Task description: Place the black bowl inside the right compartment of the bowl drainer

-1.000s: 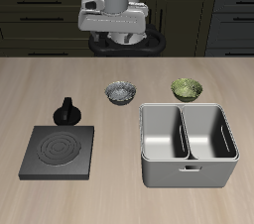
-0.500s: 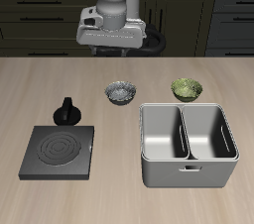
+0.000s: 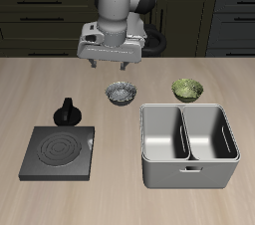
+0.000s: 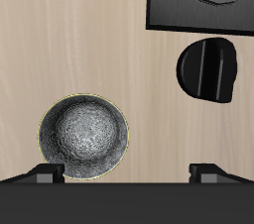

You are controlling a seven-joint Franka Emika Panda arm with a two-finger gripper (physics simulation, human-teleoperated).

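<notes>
1. Since a second ago you have brought the gripper (image 3: pixel 107 65) lower and nearer the front of the surface (image 3: pixel 40 90); it now hangs behind the black bowl (image 3: pixel 122 94), above the surface, touching nothing.
2. Your gripper is spread wide and carries nothing: in the wrist view both fingertips (image 4: pixel 47 173) show well apart, with the bowl ahead of them, nearer the left one.
3. From the exterior view, the black bowl sits upright on the surface near the middle, at about 10 o'clock from the drainer (image 3: pixel 189 175) and just off its back corner, not touching it.
4. The drainer stands near the front edge, with its divider running front to back.
5. An olive bowl (image 3: pixel 187 90) sits at 12 o'clock from the drainer, just behind its back rim, and at 3 o'clock from the black bowl.
6. A black knob (image 3: pixel 67 112) stands at 8 o'clock from the black bowl, just behind the stove plate (image 3: pixel 60 152).
</notes>
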